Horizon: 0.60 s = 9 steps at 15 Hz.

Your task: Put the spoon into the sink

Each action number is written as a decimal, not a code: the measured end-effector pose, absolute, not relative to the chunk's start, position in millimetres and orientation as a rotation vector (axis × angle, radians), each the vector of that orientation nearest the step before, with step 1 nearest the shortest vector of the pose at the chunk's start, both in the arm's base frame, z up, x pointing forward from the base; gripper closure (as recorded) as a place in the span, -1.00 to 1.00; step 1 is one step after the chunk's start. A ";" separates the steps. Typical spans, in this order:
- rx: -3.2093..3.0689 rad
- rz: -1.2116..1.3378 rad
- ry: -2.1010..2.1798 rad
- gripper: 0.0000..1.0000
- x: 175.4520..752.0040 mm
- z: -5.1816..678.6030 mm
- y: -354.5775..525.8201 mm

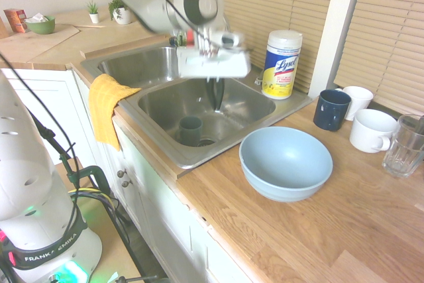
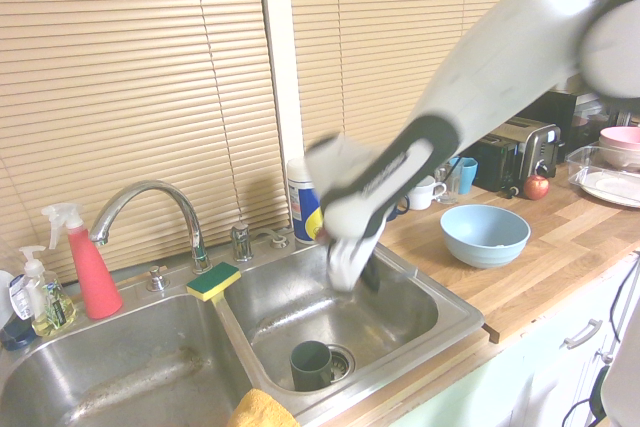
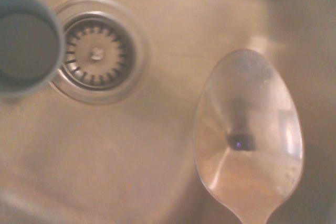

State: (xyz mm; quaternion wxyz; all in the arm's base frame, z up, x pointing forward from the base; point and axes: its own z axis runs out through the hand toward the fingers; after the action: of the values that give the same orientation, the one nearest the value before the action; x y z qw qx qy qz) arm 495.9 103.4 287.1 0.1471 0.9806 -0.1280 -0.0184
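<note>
While the arm leans over the sink (image 1: 165, 157), the claw (image 1: 216, 97) hangs above the basin holding a dark cup (image 1: 191, 130), jaws clamped on the spoon (image 3: 248, 140), whose scoop shows in the wrist view beside the round drain (image 3: 97, 52).

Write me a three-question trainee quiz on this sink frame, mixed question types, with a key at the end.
1. True or false: the light blue bowl sits inside the sink.
2. Which thing stands in the basin beside the round drain? A) the dark cup B) a plate C) a white mug
3. Fill in: the wrist view shows the scoop of the ___ above the basin floor.

Key
1. False. The bowl is on the wooden counter, beside the sink.
2. A.
3. Spoon. The gripper hangs over the same basin, fingers shut; the exterior views show the spoon as a dark shape below it.
</note>
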 end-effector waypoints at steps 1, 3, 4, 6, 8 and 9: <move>2.808 -0.081 -0.369 1.00 504.4 258.4 105.8; 2.789 -0.124 -0.380 1.00 524.9 216.5 107.8; 2.782 -0.135 -0.382 1.00 534.0 203.1 110.0; 2.779 -0.149 -0.387 -1.00 544.4 190.2 117.8; 2.774 -0.156 -0.398 -1.00 550.1 189.4 122.8; 2.771 -0.156 -0.405 -1.00 551.9 189.6 122.4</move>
State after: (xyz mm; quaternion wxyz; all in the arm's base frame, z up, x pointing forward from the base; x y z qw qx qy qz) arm 551.9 122.4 189.6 0.1674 0.9740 -0.1424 -0.0547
